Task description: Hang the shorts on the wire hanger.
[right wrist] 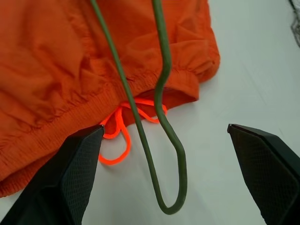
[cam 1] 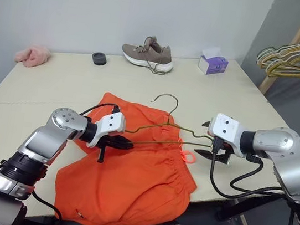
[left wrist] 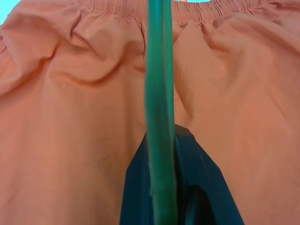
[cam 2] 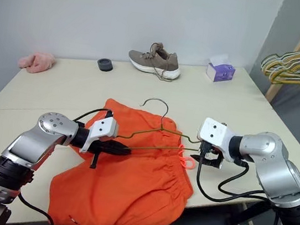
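Note:
The bright orange shorts (cam 1: 134, 183) lie spread on the table's near side, waistband toward the right, their neon drawstring (right wrist: 117, 136) looping onto the tabletop. The olive-green wire hanger (cam 1: 153, 127) hovers just above them, hook pointing to the far side. My left gripper (cam 1: 125, 142) is shut on the hanger's left end; in the left wrist view the wire (left wrist: 159, 93) runs out between the dark fingers (left wrist: 206, 187) over the shorts (left wrist: 70, 117). My right gripper (right wrist: 165, 129) is open, its fingers spread on either side of the hanger's right corner (right wrist: 173, 206) without touching it.
A tan shoe (cam 1: 148, 54), a black round object (cam 1: 99, 58), a purple tissue box (cam 1: 213, 62) and a pink cloth (cam 1: 33, 55) sit along the table's far side. A wooden rack with several coloured hangers (cam 1: 297, 58) stands at the far right. The shorts overhang the table's near edge.

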